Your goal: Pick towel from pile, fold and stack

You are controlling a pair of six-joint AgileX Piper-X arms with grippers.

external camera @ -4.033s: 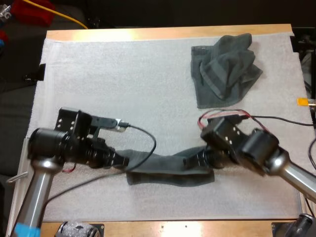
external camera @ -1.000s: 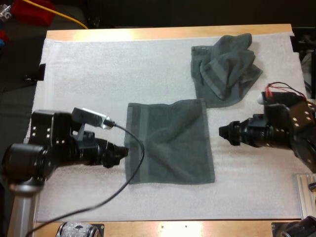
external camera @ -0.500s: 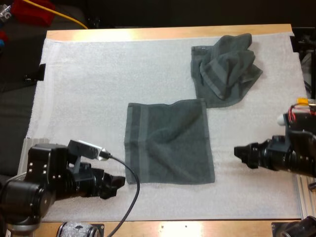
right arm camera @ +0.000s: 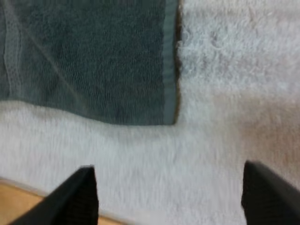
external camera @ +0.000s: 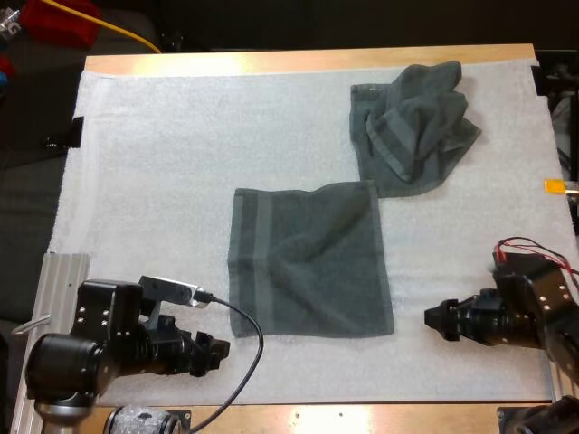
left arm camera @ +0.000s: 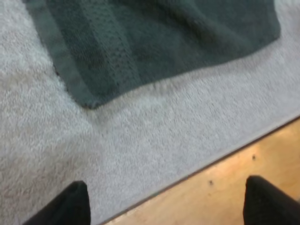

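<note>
A dark grey-green towel (external camera: 309,259) lies spread flat on the white mat (external camera: 181,136), in the middle. A second towel (external camera: 413,122), crumpled, sits at the far right and overlaps the flat one's far right corner. My left gripper (external camera: 217,353) stands open near the mat's front edge, just left of the flat towel's near left corner (left arm camera: 89,101). My right gripper (external camera: 434,318) is open too, to the right of the towel's near right corner (right arm camera: 171,119). Both hold nothing, and their fingers (left arm camera: 70,206) (right arm camera: 265,194) stand wide apart over bare mat.
The wooden table edge (external camera: 344,419) runs along the front, close under both grippers. Bare mat stretches across the left half and far side. A metal rail (external camera: 59,280) lies at the mat's left front.
Four seconds ago both grippers held the bunched towel near the front; it now lies spread flat. In the last second both arms drew back toward the front edge, away from the towel's sides.
</note>
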